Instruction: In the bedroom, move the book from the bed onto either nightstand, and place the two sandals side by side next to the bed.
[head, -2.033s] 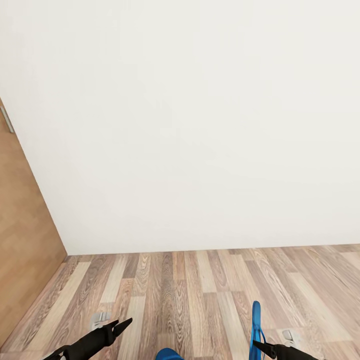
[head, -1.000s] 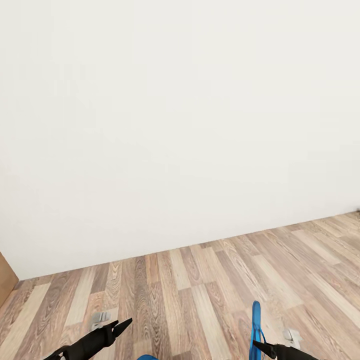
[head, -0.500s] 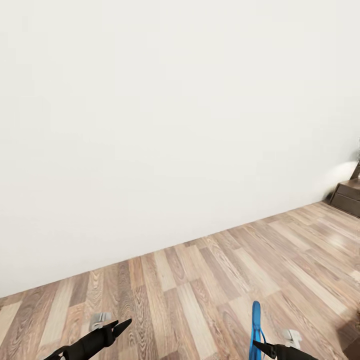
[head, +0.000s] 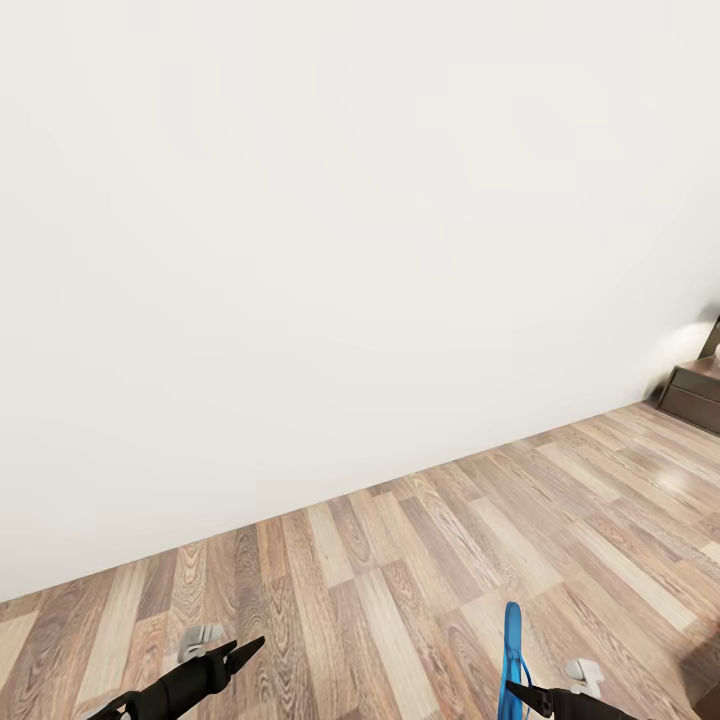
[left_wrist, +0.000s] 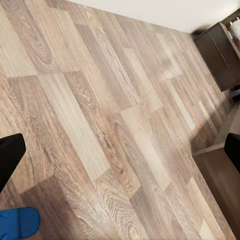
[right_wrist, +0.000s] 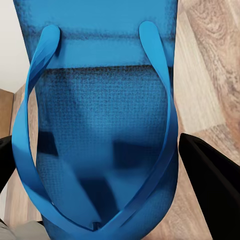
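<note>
From the head view, a plain white wall (head: 330, 230) meets the wood-plank floor (head: 420, 570), and a dark-brown nightstand (head: 697, 395) peeks in at the far right edge. Low down, the left end effector (head: 243, 655) reaches forward with its black tips spread wide apart and nothing between them, while the right end effector (head: 522, 692) grips a blue sandal (head: 512, 655) standing on edge. In the left wrist view, the two black fingers (left_wrist: 10, 157) sit wide apart above bare planks, with the rounded end of the second sandal (left_wrist: 17, 223) on the floor and what may be the nightstand (left_wrist: 220, 52) off near the wall. In the right wrist view, the held sandal's sole and straps (right_wrist: 100, 130) sit clamped between dark fingers (right_wrist: 212, 182).
</note>
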